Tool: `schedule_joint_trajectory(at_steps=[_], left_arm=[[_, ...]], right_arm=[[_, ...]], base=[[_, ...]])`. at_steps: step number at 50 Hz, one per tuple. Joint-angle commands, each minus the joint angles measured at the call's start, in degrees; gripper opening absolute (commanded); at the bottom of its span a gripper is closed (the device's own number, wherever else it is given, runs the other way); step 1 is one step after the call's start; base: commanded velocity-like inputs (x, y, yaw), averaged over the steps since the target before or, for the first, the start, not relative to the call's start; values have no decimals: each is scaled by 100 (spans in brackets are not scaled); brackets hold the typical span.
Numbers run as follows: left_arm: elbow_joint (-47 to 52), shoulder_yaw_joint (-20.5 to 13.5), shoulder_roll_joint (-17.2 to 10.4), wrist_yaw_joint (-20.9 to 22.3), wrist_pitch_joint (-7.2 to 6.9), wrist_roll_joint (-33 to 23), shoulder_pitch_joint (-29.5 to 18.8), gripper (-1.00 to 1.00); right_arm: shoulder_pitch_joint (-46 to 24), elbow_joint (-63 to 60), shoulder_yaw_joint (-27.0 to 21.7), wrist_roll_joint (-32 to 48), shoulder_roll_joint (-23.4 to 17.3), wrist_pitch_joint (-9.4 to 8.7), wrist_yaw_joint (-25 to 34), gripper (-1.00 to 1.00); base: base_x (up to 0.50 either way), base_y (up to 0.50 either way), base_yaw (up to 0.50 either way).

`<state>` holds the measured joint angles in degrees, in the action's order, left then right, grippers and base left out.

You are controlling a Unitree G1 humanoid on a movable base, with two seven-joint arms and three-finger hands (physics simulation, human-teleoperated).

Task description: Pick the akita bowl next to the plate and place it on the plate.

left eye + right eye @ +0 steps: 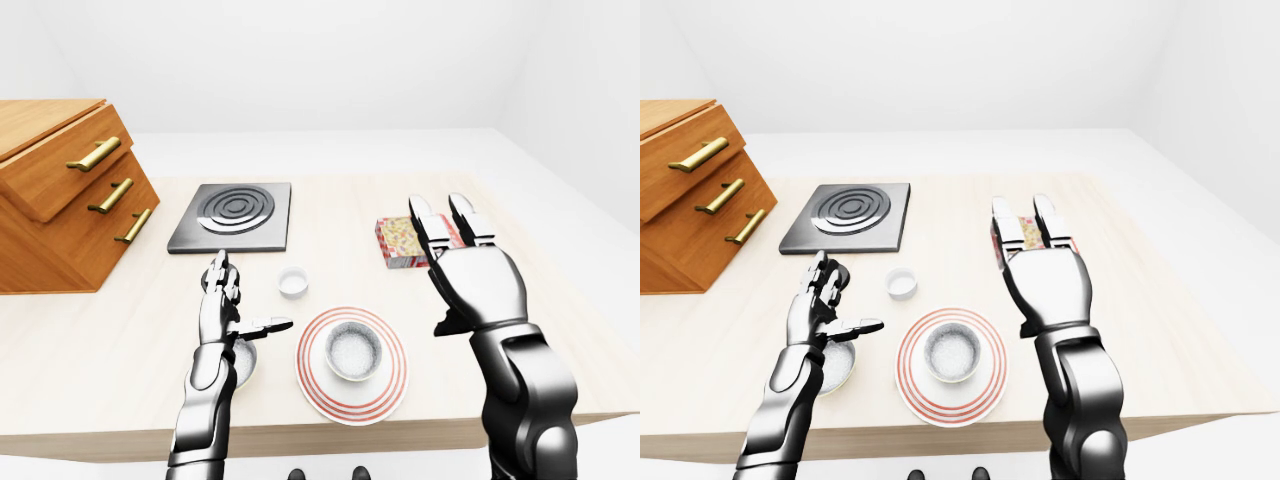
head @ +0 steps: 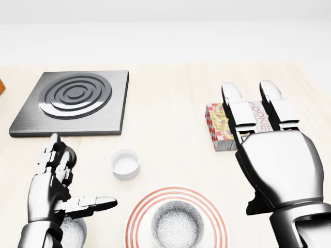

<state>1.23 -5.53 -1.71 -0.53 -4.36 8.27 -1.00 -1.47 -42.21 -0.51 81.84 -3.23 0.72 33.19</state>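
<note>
Right hand (image 2: pixel 276 160) open and empty, bowl (image 2: pixel 177 223) on the plate (image 2: pixel 176 192)

Right hand is raised above the table (image 2: pixel 170 103) at the right of the head view, its back towards the camera and its fingers (image 2: pixel 235 111) stretched out straight, holding nothing. Its fingers cover part of a box of cookies (image 2: pixel 220 132) lying flat on the table beyond it. The hand is to the right of the plate and apart from it.

The bowl sits upright in the middle of the red-ringed plate, at the bottom centre of the head view.

The left hand (image 2: pixel 54 188) is at the lower left, also open and empty, with its fingers pointing up and its thumb pointing right towards the plate. A second bowl (image 1: pixel 835 365) stands on the table just left of the plate, partly hidden under this hand and wrist.

A small white cup (image 2: pixel 125 164) stands on the table just above the plate, between the two hands. Further up on the left lies a square grey burner (image 2: pixel 75 101) with round rings. In the left-eye view a wooden chest of drawers (image 1: pixel 60 190) stands at the table's left end.
</note>
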Motion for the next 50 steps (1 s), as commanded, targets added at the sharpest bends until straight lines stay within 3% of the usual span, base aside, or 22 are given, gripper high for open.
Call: schedule_joint_trajectory(at_steps=[1,16,19,27,38,39,41,42,45,50], left_arm=[[-36,-7,1,9,36,0,-1,100],[115,10,6,-22,-64,-1,25,100],[0,-2,5,4,11,-5,15,100],[102,2,6,-18,-64,6,18,100],[108,2,6,-20,-64,6,12,100],[1,-7,3,-3,6,0,-8,100],[92,3,5,-20,-64,4,6,100],[-22,-9,3,2,29,3,-7,100],[81,-8,-2,-9,-54,13,16,100],[-5,-9,0,4,21,2,4,100]], right_arm=[[-211,-37,-199,-128,-70,-52,155,100],[-565,-135,-367,-227,-199,-194,476,100],[-614,-136,-405,-245,-230,-215,509,100],[-729,-160,-428,-257,-261,-265,601,100],[-905,-318,-520,-313,-352,-317,681,100],[-908,-329,-532,-323,-357,-320,681,100],[-961,-355,-555,-330,-380,-335,681,100],[-1028,-404,-577,-329,-401,-360,681,100],[-1110,-424,-618,-354,-445,-391,681,100],[-1165,-457,-696,-416,-517,-424,681,100]], base=[[0,0,0],[0,0,0],[0,0,0],[0,0,0],[0,0,0],[0,0,0],[0,0,0],[0,0,0],[0,0,0],[0,0,0]])
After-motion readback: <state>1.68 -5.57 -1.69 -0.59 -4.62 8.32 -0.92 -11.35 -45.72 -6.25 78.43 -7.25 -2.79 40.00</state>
